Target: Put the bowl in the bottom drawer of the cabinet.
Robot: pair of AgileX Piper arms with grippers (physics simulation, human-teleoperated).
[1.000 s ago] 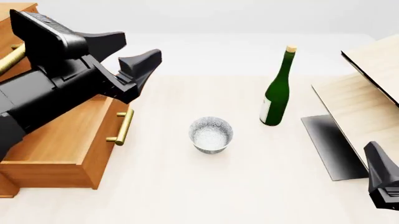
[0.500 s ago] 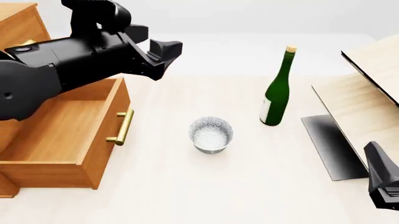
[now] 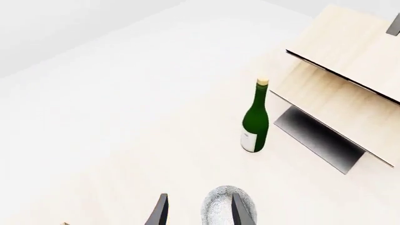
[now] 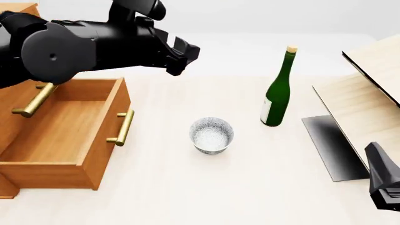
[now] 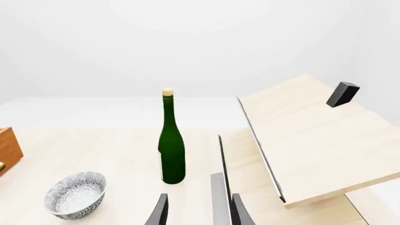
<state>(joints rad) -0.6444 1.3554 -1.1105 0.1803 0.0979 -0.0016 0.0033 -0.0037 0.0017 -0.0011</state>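
The speckled white bowl (image 4: 211,135) stands upright on the table, to the right of the cabinet's (image 4: 14,101) pulled-out bottom drawer (image 4: 59,140). That drawer is empty. My left gripper (image 4: 181,55) hangs open high above the table, behind and left of the bowl, holding nothing. In the left wrist view the bowl (image 3: 218,206) lies just beyond the open left gripper (image 3: 196,213). My right gripper (image 4: 382,182) sits low at the near right; its wrist view shows the right gripper (image 5: 197,212) open and the bowl (image 5: 75,194) far off to one side.
A tall green bottle (image 4: 277,90) stands behind and right of the bowl. A pale wood structure with a dark panel (image 4: 366,105) fills the right side. The drawer's brass handle (image 4: 122,127) faces the bowl, and an upper handle (image 4: 34,101) shows above the drawer.
My left arm has swung up and to the right, from over the drawer toward the table's middle. The bowl, bottle and right arm have not moved.
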